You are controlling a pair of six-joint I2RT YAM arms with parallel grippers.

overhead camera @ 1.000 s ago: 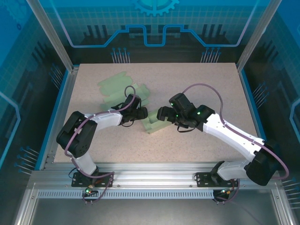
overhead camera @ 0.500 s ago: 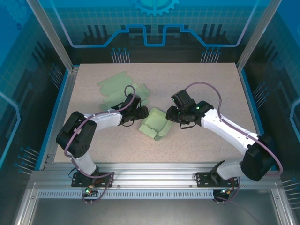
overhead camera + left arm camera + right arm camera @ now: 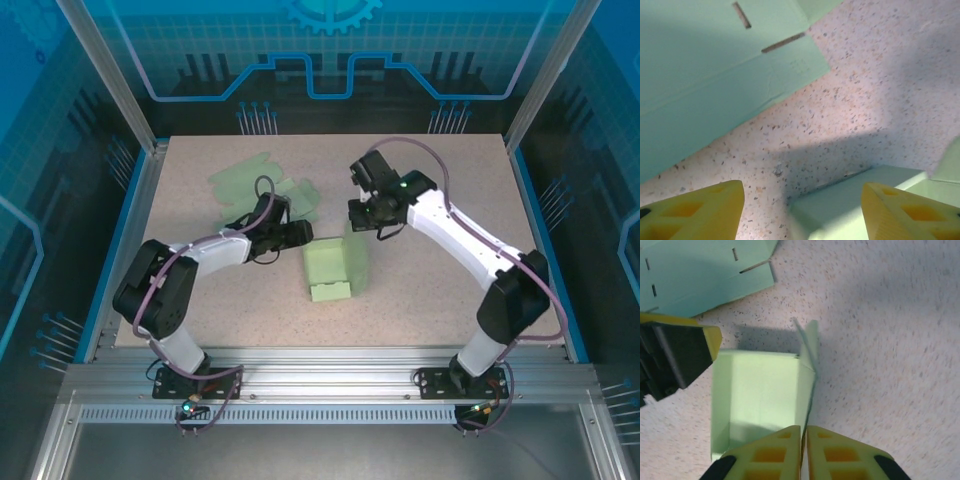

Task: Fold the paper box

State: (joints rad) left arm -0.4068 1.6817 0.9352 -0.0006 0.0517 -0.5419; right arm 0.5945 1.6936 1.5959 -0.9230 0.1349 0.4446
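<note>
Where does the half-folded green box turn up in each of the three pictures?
Top view: green box, middle of the picture.
Left wrist: its corner, bottom right.
Right wrist: left of centre.
Shared landmark: the flat green sheet, upper left in all three.

The table [image 3: 240,300] is a pale, speckled slab with a blue border along its left and right edges, set in the middle of the top view. Two lots of light green paper lie directly on it. Flat green sheets [image 3: 245,180] are spread in the upper left of the surface, overlapping one another, with short slots cut into them. Near the centre sits the partly folded paper box [image 3: 335,265], open upward with its walls raised and a flap standing at its upper right corner, just apart from the sheets.
</note>
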